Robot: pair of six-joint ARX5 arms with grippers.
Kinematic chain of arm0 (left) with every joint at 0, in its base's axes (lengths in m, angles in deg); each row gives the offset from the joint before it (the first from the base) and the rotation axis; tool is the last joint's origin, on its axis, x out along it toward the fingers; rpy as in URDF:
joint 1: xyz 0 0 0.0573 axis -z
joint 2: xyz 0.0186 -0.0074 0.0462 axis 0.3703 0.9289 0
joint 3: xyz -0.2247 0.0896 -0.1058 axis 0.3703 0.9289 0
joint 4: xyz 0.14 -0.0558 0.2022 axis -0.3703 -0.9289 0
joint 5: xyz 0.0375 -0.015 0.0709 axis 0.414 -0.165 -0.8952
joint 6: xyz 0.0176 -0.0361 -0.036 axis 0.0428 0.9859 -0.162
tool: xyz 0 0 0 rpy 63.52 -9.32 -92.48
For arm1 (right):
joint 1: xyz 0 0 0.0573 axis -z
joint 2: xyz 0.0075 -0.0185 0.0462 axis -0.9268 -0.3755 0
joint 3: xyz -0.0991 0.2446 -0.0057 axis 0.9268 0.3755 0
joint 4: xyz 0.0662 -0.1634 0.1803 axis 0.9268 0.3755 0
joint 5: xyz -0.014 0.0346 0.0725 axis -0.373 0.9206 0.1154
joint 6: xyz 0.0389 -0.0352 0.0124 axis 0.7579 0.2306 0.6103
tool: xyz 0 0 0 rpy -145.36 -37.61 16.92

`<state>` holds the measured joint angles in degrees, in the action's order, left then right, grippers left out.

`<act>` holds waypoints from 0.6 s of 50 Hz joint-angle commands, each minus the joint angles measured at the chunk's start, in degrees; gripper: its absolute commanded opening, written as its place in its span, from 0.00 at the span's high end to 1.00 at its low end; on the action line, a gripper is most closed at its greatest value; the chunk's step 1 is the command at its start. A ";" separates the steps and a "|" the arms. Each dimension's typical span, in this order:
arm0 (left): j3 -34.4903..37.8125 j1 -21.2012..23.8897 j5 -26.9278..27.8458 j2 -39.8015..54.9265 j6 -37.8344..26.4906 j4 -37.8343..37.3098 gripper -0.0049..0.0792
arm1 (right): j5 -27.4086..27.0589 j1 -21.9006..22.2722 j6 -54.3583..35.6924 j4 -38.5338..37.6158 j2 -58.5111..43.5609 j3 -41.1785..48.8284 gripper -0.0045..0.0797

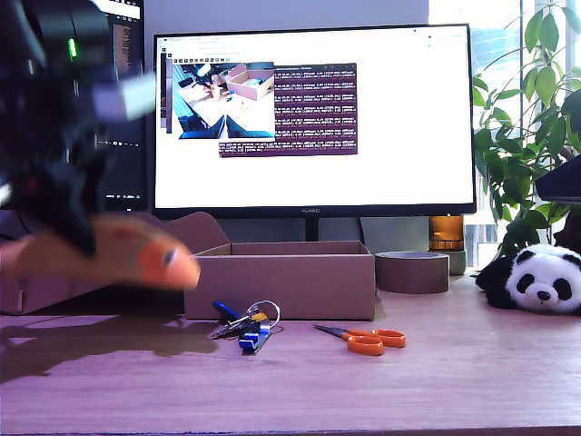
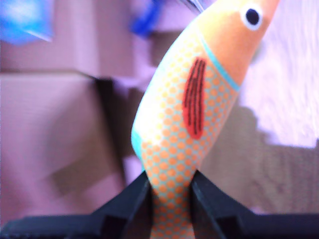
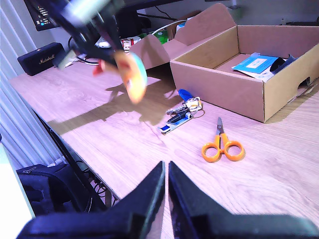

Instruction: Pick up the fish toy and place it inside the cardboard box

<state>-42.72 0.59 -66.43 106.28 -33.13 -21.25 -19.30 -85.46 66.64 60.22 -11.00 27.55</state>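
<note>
Clamped on the fish (image 2: pixel 192 114), my first gripper (image 2: pixel 169 199) held the toy by its narrow tail end, both black jaws pressed against the dotted orange skin; the head with its white-and-black eye pointed away from the jaws, and a red fin showed on the flank. In the exterior view that arm was a dark blur at the view's left, carrying the fish (image 1: pixel 109 254) off the table (image 1: pixel 290 381), its head aimed toward the box (image 1: pixel 281 280) and stopping just short of the box's left wall, outside it. A shadow lay on the wood below it.

My second gripper (image 3: pixel 166 191) had its jaws drawn together with only a thin slit between them and nothing in them, hanging above the near part of the table (image 3: pixel 124 149).

Nearest on the wood in the exterior view lay the orange-handled scissors (image 1: pixel 363 340) and, to their left, a bunch of keys (image 1: pixel 245 325) with a blue tag, both just in front of the box. From the second wrist view the box (image 3: pixel 239 74) stood open-topped with blue paper (image 3: pixel 256 63) lying inside, and the fish (image 3: pixel 132 74) hung in the air well apart from it, over its own shadow.

Farther back, to the exterior view's right of the box, sat a tape roll (image 1: pixel 411 271), then a panda plush (image 1: pixel 540 280) near the right edge. Behind everything stood a lit monitor (image 1: pixel 313 118), with a leafy plant (image 1: pixel 536 127) at the exterior view's right.
</note>
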 commanded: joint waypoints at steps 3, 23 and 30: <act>-0.44 1.25 0.28 -1.97 -0.13 1.09 0.88 | 0.00 -0.09 -0.33 -0.35 -0.09 0.74 0.96; -1.53 1.86 3.13 -5.07 -5.42 16.61 0.88 | 0.02 -0.09 -0.33 -0.28 -0.09 0.74 0.96; -1.55 1.84 9.05 -4.68 -6.75 24.55 0.88 | 0.02 -0.09 -0.33 -0.26 -0.09 0.74 0.96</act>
<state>-43.44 2.34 -59.17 101.34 -39.45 0.58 -19.30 -85.46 66.64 60.22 -11.00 27.55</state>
